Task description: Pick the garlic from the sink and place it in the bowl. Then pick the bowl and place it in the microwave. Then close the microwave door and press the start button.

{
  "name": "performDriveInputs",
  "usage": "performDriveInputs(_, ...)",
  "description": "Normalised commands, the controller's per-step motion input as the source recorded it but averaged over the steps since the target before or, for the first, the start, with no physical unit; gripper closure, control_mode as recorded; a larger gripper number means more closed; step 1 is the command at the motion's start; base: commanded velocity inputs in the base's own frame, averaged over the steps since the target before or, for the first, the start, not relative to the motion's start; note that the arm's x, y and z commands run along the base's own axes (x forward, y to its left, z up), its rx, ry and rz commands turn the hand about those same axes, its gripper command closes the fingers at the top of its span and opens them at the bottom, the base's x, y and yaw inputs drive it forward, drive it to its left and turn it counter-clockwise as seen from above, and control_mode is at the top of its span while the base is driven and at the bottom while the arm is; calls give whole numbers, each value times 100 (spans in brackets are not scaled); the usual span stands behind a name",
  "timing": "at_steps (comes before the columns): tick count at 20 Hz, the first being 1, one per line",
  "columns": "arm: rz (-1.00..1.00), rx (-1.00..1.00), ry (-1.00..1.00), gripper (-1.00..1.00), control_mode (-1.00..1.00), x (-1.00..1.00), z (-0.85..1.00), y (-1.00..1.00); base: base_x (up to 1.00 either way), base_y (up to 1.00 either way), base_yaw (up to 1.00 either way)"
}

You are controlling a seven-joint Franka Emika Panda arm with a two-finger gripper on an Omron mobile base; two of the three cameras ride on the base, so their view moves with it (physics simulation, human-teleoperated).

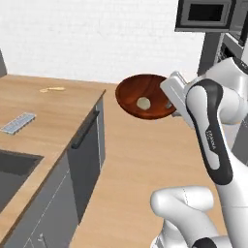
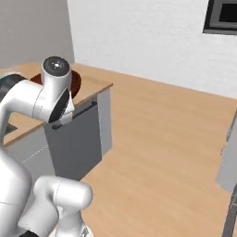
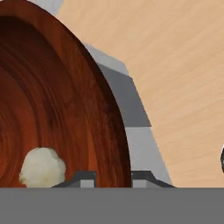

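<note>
The reddish-brown wooden bowl (image 1: 130, 93) hangs in the air over the wooden floor, just off the counter's end. The pale garlic (image 1: 143, 102) lies inside it. My gripper (image 1: 170, 103) is shut on the bowl's right rim. In the hand view the rim of the bowl (image 3: 52, 96) passes between my two fingertips (image 3: 83, 177), where the gripper (image 3: 113, 179) clamps it, and the garlic (image 3: 42, 167) rests low in the bowl. A sliver of the bowl (image 2: 76, 83) shows behind my arm. The microwave (image 1: 206, 14) is high at the right, also the microwave (image 2: 222, 16). The sink (image 1: 14, 164) lies at the lower left.
The wooden counter (image 1: 48, 111) runs along the left, with a grey ridged tray (image 1: 18, 122) and a small yellowish item (image 1: 52, 89) on it. A dark cabinet front (image 1: 85, 160) faces the open wooden floor (image 1: 140, 160). Grey tall cabinets (image 1: 213, 48) stand at right.
</note>
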Motion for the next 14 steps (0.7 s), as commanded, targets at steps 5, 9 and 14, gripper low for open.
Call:
performDriveInputs(5, 0, 0, 0, 100, 100, 0, 0, 0, 42, -63, -67)
performDriveInputs(9, 0, 0, 0, 100, 100, 0, 0, 0, 100, -15, -50)
performDriveInputs(14, 0, 0, 0, 100, 100, 0, 0, 0, 100, 9, -36)
